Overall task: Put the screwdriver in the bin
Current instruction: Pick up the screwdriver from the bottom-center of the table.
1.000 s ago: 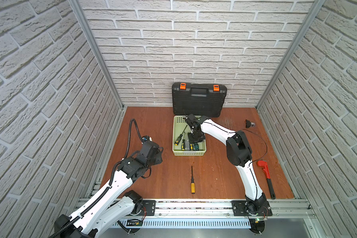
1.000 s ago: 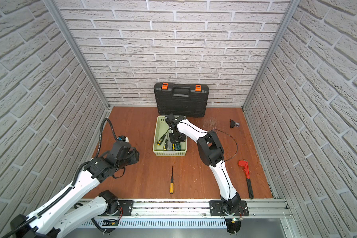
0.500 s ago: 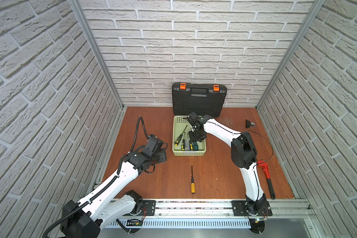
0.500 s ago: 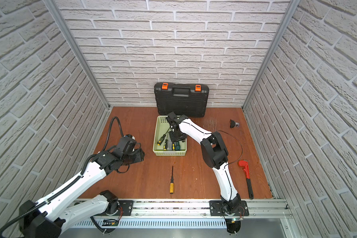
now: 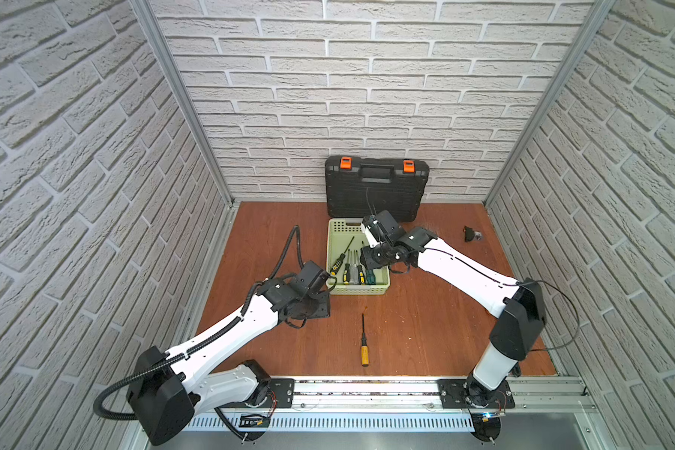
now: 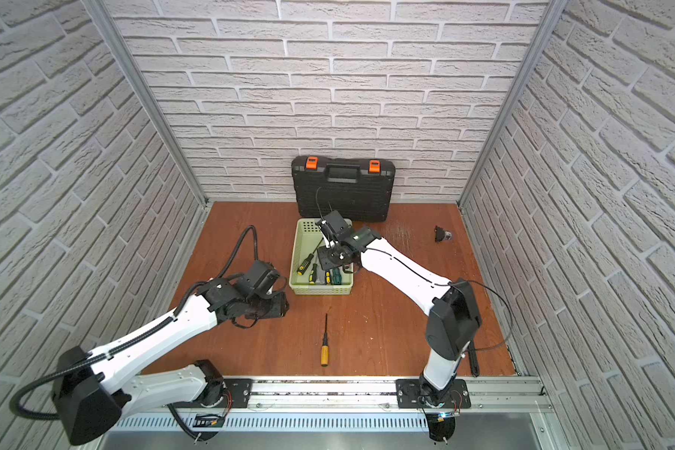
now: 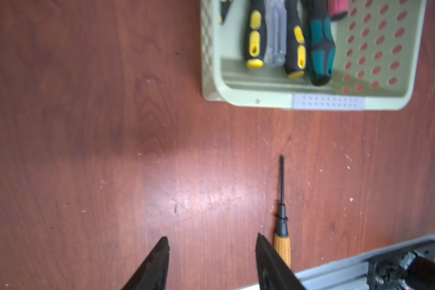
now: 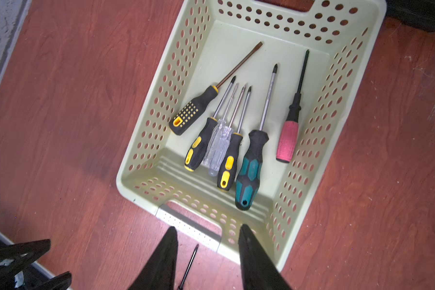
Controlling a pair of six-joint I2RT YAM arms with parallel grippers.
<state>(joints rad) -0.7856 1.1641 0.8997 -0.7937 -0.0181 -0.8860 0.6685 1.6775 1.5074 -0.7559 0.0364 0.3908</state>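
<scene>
Left claw [image 7: 212, 237], apart and empty, hangs near the orange-handled screwdriver [image 7: 282, 221], likely lining up a grasp; right claw [image 8: 208, 226], likewise apart, hovers over the bin [image 8: 236, 35]

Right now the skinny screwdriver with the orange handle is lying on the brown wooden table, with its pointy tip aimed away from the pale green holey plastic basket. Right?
No. The skinny screwdriver with the orange handle does lie on the brown wooden table, but its pointy tip aims toward the pale green holey plastic basket, not away. The left wrist view shows it.
</scene>
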